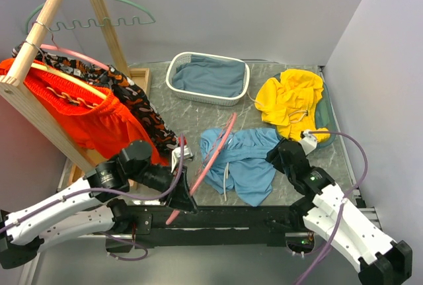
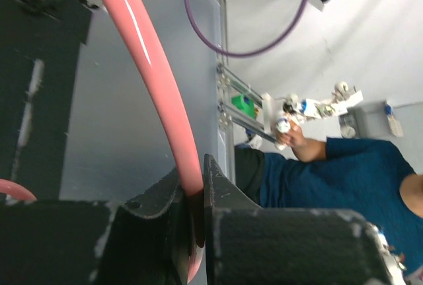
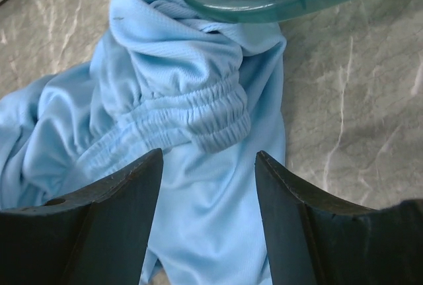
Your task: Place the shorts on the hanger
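Note:
The light blue shorts (image 1: 248, 156) lie crumpled on the marble table; their gathered waistband (image 3: 192, 113) shows in the right wrist view. The pink hanger (image 1: 215, 156) slants up over the shorts' left part. My left gripper (image 1: 187, 200) is shut on the hanger's lower end, and the pink bar (image 2: 158, 80) runs up from between my jaws. My right gripper (image 1: 276, 155) is open, hovering at the shorts' right edge; in its wrist view (image 3: 208, 166) blue fabric lies between the fingers, apart from them.
A yellow garment (image 1: 291, 103) lies in a teal tray (image 1: 325, 110) at the right. A white basket (image 1: 208, 77) with grey cloth stands at the back. A wooden rack (image 1: 19, 96) on the left holds orange shorts (image 1: 73, 113), a patterned garment and a green hanger (image 1: 99, 10).

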